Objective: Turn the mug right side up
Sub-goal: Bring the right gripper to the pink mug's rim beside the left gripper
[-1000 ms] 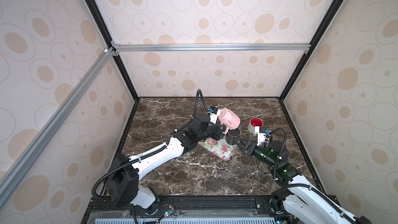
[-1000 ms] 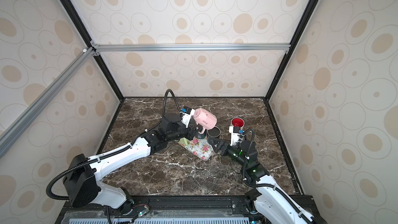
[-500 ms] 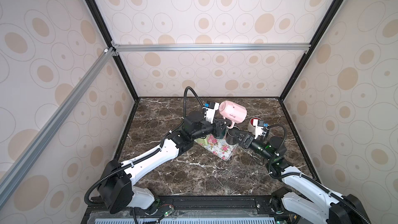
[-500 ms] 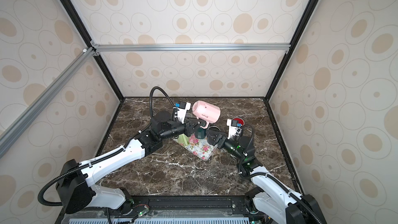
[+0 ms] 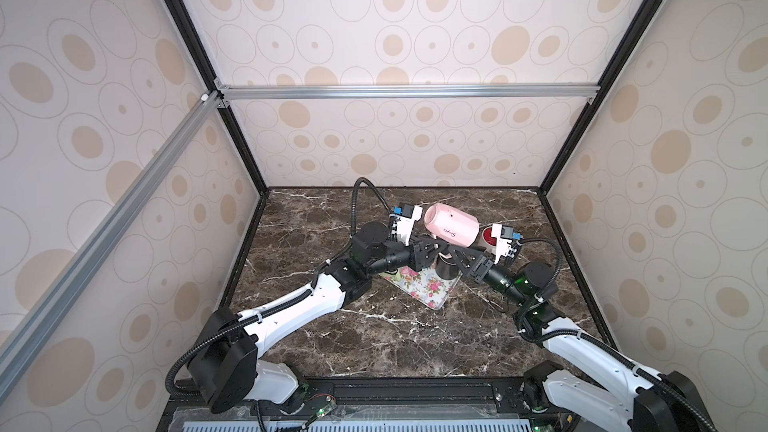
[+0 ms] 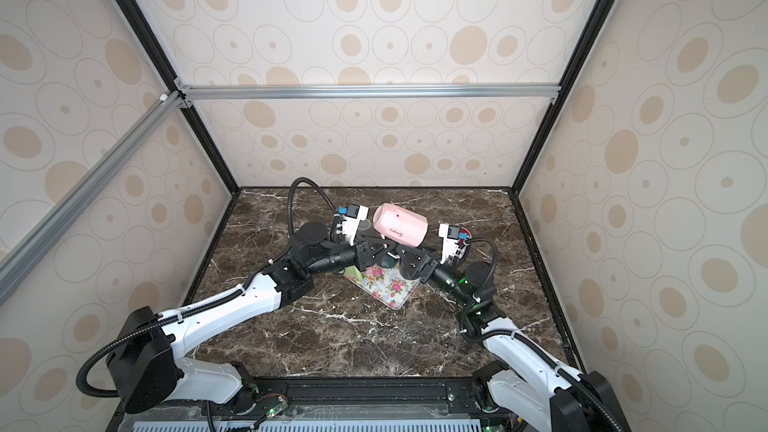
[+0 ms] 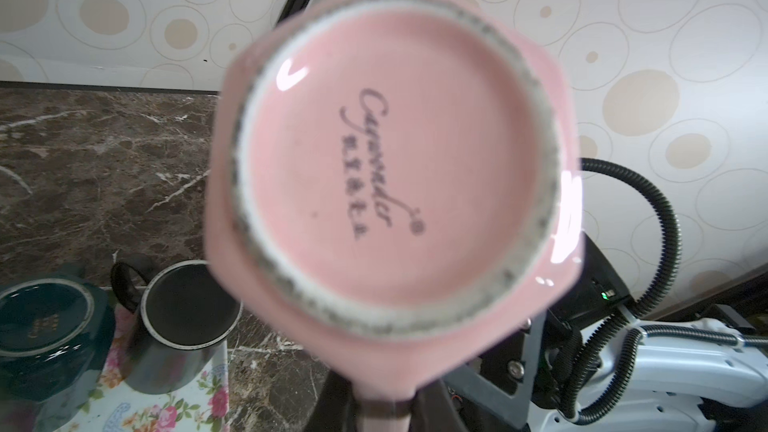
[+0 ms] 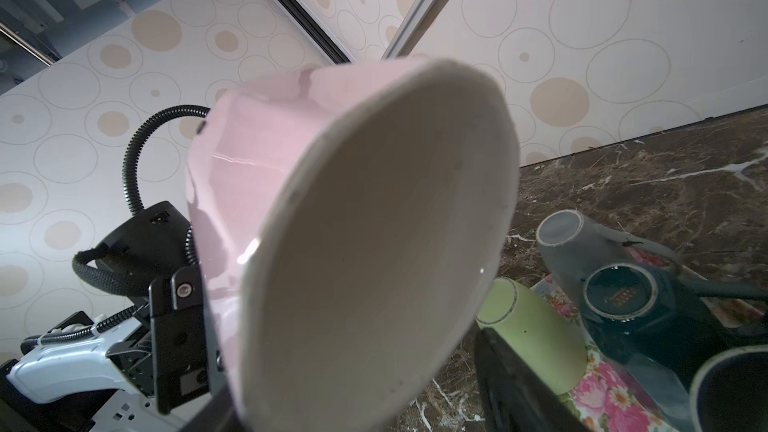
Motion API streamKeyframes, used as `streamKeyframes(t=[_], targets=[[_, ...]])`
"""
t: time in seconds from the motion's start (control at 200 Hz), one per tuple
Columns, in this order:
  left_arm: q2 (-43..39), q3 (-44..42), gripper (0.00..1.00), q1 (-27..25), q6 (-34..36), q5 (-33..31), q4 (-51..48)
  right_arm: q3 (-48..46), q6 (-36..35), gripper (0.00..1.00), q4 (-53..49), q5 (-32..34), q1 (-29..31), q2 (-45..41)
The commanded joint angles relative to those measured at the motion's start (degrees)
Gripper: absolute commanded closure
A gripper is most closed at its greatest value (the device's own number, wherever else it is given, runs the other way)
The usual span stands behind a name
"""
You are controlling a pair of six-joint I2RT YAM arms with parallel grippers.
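The pink mug (image 5: 451,228) (image 6: 401,224) hangs in the air on its side above the tray, base toward the left arm and mouth toward the right arm. My left gripper (image 5: 432,249) (image 7: 384,405) is shut on its handle, under the mug's base (image 7: 395,160). In the right wrist view the pale inside of the mug (image 8: 374,263) fills the middle of the frame. My right gripper (image 5: 461,255) (image 8: 357,401) is open, with a dark finger on each side of the mug's rim and a gap showing on one side.
A floral tray (image 5: 428,292) (image 6: 390,290) lies below the mug. It holds an upright black mug (image 7: 183,326), an upside-down dark teal mug (image 7: 45,326) and a green mug (image 8: 532,334). A grey mug (image 8: 582,243) stands upside down. A red-lined mug (image 5: 486,238) stands behind the right wrist.
The left arm has lifted the pink mug and tipped it onto its side. The right gripper has risen to the mug's mouth and its jaws have narrowed.
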Motion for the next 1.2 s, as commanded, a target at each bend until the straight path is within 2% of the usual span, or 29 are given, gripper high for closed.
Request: streamKeyframes(t=[0.0,0.1,0.48,0.61,0.755,0.835,0.995,1.19], targets=[[-2.96,0.94,1.0,0.34,-2.49,3.05,11.52,1.41,1.65,0.3,4.99,-1.16,0.33,0.95],[-2.87,0.43,1.0,0.29,-3.03,3.71,12.31,1.41,2.22,0.37,6.91,-1.37,0.49,1.67],[-0.95,0.79,1.0,0.39,-3.32,5.44,13.22,2.16,3.33,0.47,9.42,-2.96,0.63,3.21],[-0.31,0.44,1.0,0.49,-3.62,6.09,13.46,2.11,3.2,0.54,9.1,-2.83,0.7,3.03],[-0.08,-0.07,1.0,0.92,-3.17,5.95,12.63,2.11,2.86,0.77,7.96,-2.32,0.71,2.34],[0.12,-0.33,1.0,0.98,-2.98,6.12,12.47,2.11,2.56,0.81,7.27,-2.3,0.71,1.99],[0.95,-0.64,1.0,1.11,-2.56,6.08,11.73,2.37,2.5,0.97,6.03,-1.95,0.84,1.63],[2.2,-0.56,1.0,1.2,-2.69,6.52,12.03,2.3,2.93,1.0,5.88,-1.77,0.89,1.54]])
